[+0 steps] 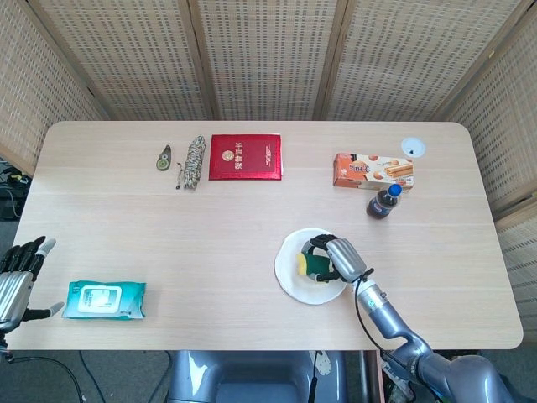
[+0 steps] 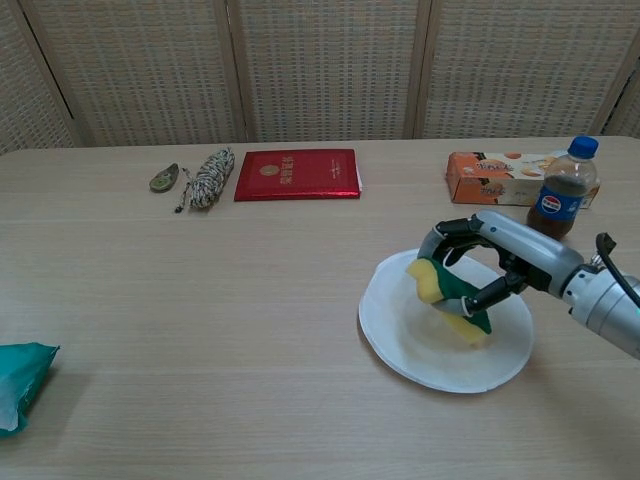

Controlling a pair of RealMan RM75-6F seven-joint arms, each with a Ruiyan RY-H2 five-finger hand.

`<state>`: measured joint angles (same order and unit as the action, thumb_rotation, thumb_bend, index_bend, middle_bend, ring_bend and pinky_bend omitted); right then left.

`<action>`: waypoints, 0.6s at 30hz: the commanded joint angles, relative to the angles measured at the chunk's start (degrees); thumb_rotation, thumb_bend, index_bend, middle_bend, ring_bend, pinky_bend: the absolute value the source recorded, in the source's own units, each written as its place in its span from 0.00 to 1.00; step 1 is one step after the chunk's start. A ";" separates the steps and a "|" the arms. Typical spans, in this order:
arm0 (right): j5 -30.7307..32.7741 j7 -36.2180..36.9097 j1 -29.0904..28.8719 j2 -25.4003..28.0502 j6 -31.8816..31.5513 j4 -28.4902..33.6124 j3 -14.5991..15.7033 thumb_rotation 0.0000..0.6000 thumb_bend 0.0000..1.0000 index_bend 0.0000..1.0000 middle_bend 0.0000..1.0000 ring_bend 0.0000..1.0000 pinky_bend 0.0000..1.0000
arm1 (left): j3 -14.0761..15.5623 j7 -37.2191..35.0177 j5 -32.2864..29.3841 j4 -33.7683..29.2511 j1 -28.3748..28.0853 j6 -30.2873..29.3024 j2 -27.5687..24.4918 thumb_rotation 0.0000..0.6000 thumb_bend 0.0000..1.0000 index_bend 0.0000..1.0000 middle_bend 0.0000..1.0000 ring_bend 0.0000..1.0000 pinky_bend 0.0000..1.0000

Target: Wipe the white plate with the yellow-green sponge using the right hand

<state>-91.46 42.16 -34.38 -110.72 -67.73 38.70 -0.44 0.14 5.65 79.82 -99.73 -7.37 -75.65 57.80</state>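
While the right hand [image 2: 478, 268] has its fingers curled around the yellow-green sponge [image 2: 443, 292] over the white plate [image 2: 400, 330], low right in the frame, a hard push could slide the plate away.

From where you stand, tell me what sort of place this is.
Probably a staged test workspace, not a kitchen: woven rattan folding screens wall off a pale wooden table holding unrelated items, such as a red booklet, a cola bottle and a white plate.
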 commanded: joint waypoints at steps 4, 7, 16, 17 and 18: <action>-0.18 0.35 0.80 -1.12 1.99 -2.42 1.64 1.00 0.30 0.44 0.52 0.32 0.30 | -0.02 -0.09 -0.08 0.02 -0.03 0.08 -0.08 1.00 0.00 0.00 0.00 0.00 0.00; -1.42 1.45 1.26 -1.35 0.54 -2.84 2.73 1.00 0.30 0.44 0.52 0.32 0.30 | -0.03 -0.14 -0.14 0.01 -0.09 0.22 -0.11 1.00 0.00 0.00 0.00 0.00 0.00; -2.61 1.71 1.39 -0.36 -1.76 -2.21 3.21 1.00 0.30 0.44 0.52 0.32 0.30 | 0.08 0.03 -0.14 -0.04 -0.17 0.46 -0.03 1.00 0.00 0.00 0.00 0.00 0.00; -2.59 1.87 1.43 -0.23 -1.92 -2.03 3.16 1.00 0.30 0.44 0.52 0.32 0.30 | 0.07 0.03 -0.13 -0.06 -0.16 0.41 -0.06 1.00 0.00 0.00 0.00 0.00 0.00; -2.59 2.14 1.49 0.01 -2.23 -1.66 3.09 1.00 0.30 0.44 0.53 0.32 0.30 | 0.06 0.01 -0.15 -0.07 -0.12 0.35 -0.09 1.00 0.00 0.00 0.00 0.00 0.00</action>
<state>-94.07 44.08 -32.96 -110.91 -69.72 36.76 2.72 0.20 5.67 79.68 -99.80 -7.51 -75.29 57.73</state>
